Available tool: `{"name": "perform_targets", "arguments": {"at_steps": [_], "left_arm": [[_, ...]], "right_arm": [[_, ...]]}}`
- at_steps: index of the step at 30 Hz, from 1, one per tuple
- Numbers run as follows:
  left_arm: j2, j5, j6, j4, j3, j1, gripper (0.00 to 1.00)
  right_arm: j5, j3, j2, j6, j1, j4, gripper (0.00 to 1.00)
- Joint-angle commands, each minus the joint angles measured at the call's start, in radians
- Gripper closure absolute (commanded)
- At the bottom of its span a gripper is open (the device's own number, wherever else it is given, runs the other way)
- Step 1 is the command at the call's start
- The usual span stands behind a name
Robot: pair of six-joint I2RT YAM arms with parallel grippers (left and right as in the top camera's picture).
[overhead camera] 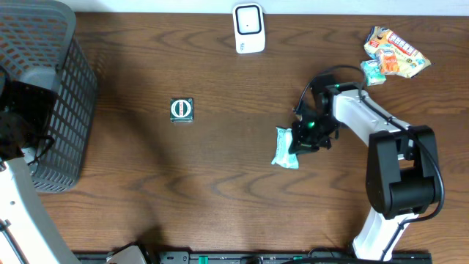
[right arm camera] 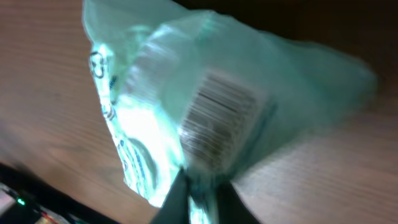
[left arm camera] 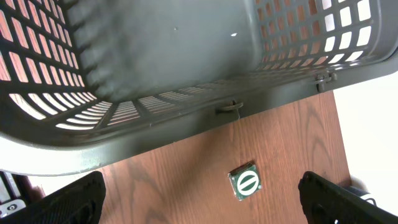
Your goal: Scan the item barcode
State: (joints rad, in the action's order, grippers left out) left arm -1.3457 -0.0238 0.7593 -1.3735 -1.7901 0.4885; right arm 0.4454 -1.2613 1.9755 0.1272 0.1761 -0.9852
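Observation:
A pale green plastic packet [overhead camera: 283,149] lies at the table's middle right, and my right gripper [overhead camera: 302,138] is shut on its right edge. In the right wrist view the packet [right arm camera: 155,106] fills the frame, blurred, with its barcode [right arm camera: 217,121] facing the camera; the right gripper [right arm camera: 202,200] pinches the film between its fingertips. The white scanner [overhead camera: 248,28] stands at the back edge, well apart from the packet. My left gripper [left arm camera: 202,205] stands wide open with nothing in it, high above the table.
A dark grey mesh basket [overhead camera: 51,88] sits at the far left. A small green square item [overhead camera: 181,109] [left arm camera: 245,181] lies left of centre. Several snack packets [overhead camera: 394,53] lie at the back right corner.

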Motion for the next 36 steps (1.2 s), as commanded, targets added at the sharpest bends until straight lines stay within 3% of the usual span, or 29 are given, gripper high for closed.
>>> {"name": "perform_targets", "arguments": {"at_steps": [1, 6, 10, 12, 13, 17, 21, 28, 36], "left_arm": [[0.000, 0.005, 0.002, -0.003, -0.003, 0.004, 0.02], [0.000, 0.005, 0.002, -0.003, -0.003, 0.004, 0.02], [0.000, 0.005, 0.002, -0.003, -0.003, 0.004, 0.02], [0.000, 0.005, 0.002, -0.003, -0.003, 0.004, 0.02], [0.000, 0.005, 0.002, -0.003, -0.003, 0.004, 0.02], [0.000, 0.005, 0.002, -0.003, -0.003, 0.004, 0.02], [0.000, 0.005, 0.002, -0.003, -0.003, 0.004, 0.02], [0.000, 0.005, 0.002, -0.003, -0.003, 0.004, 0.02], [0.000, 0.005, 0.002, -0.003, -0.003, 0.004, 0.02]], "right_arm": [[0.052, -0.054, -0.010, -0.176, -0.042, 0.025, 0.99], [0.051, -0.169, -0.010, -0.320, -0.043, -0.067, 0.99], [-0.068, -0.251, -0.010, -0.303, -0.043, -0.157, 0.99], [-0.077, -0.280, -0.010, -0.250, -0.043, -0.206, 0.87], [-0.040, -0.285, -0.010, -0.212, -0.041, -0.230, 0.87], [0.121, -0.257, -0.010, -0.203, -0.011, -0.287, 0.90], [0.137, -0.198, -0.010, -0.202, 0.062, -0.238, 0.97], [-0.054, -0.130, -0.010, 0.119, 0.196, -0.098, 0.99], [-0.238, -0.111, -0.010, 0.220, 0.221, -0.108, 0.98]]}}
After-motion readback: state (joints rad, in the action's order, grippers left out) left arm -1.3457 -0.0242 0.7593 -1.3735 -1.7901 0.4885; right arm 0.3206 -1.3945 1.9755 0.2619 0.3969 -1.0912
